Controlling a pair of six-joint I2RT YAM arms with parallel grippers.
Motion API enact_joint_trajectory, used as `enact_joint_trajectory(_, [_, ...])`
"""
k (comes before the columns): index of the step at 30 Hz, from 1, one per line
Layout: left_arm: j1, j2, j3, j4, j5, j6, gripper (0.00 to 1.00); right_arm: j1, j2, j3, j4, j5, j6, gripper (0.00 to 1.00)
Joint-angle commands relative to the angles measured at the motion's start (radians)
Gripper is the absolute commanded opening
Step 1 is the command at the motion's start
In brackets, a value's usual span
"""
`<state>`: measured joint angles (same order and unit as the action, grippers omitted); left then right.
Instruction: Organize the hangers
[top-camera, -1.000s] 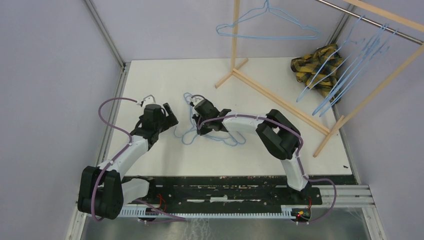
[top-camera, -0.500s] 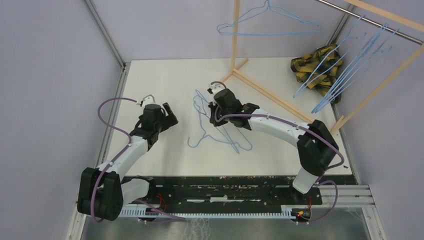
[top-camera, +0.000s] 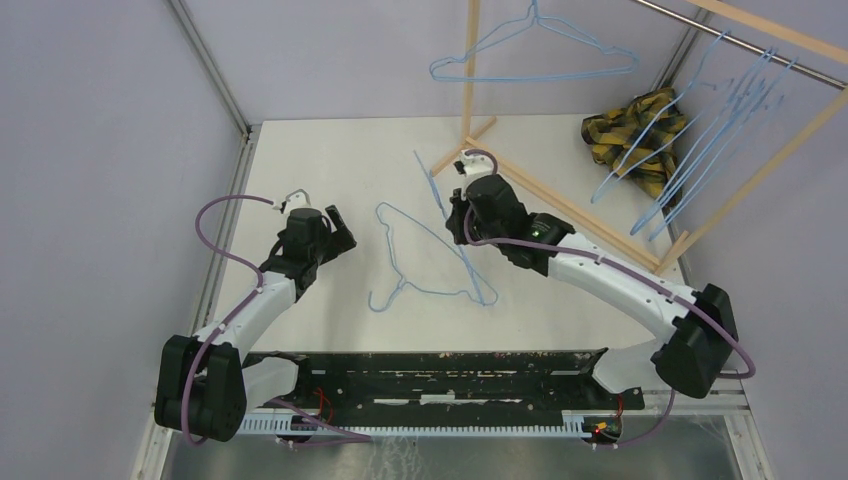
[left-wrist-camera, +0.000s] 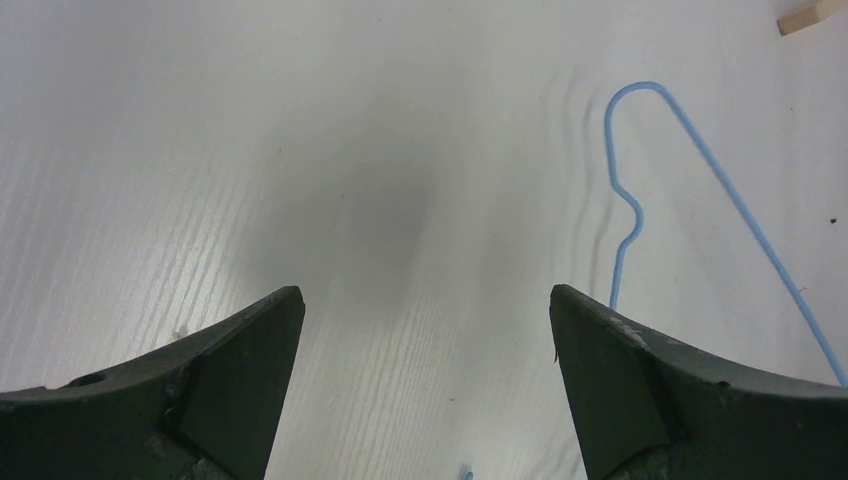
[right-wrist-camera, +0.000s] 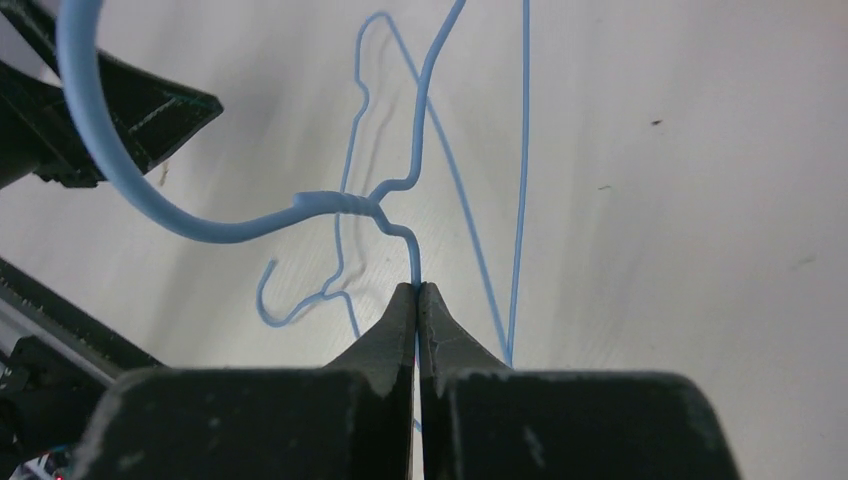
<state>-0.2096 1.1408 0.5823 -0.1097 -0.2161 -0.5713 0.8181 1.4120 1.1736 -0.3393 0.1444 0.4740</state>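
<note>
right gripper (right-wrist-camera: 418, 288) carried hanger (right-wrist-camera: 335, 202) toward rack (top-camera: 585, 222), pinching its wire | left gripper (left-wrist-camera: 423, 293) spread wide

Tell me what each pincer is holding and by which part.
Right pincer grips a blue hanger by its wire just below the twisted neck; left pincer is open, holding nothing.

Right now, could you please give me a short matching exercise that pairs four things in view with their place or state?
Things:
1. left gripper
2. right gripper
3. loose hanger
4. plaid cloth

Places or states:
a. lying flat on the table
b. fingers shut on the held hanger
c. fingers open, nothing between them
d. bunched beside the wooden rack

Pairs: 1-c, 2-b, 3-a, 4-d
</note>
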Motion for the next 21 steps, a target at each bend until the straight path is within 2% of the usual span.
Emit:
enact_joint_trajectory(1, [-0.002, -0.023, 0.018, 0.033, -0.007, -0.022, 0.99, -0.002, -0.084, 0.014, -0.048, 0.244, -0.041, 0.01])
enact_joint_trajectory(6, [-0.002, -0.033, 0.018, 0.028, -0.01, -0.021, 1.0, -0.002, -0.134, 0.01, -0.094, 0.39, -0.083, 0.01])
enact_joint_trajectory(15, [-0.002, -0.025, 0.024, 0.022, -0.004, -0.02, 0.99, -0.002, -0.226, 0.013, -0.146, 0.333, -0.002, 0.01])
enact_joint_trajectory(21, [-0.002, -0.02, 0.022, 0.032, 0.01, -0.024, 1.0, -0.002, -0.355, -0.025, -0.135, 0.428, 0.103, 0.01])
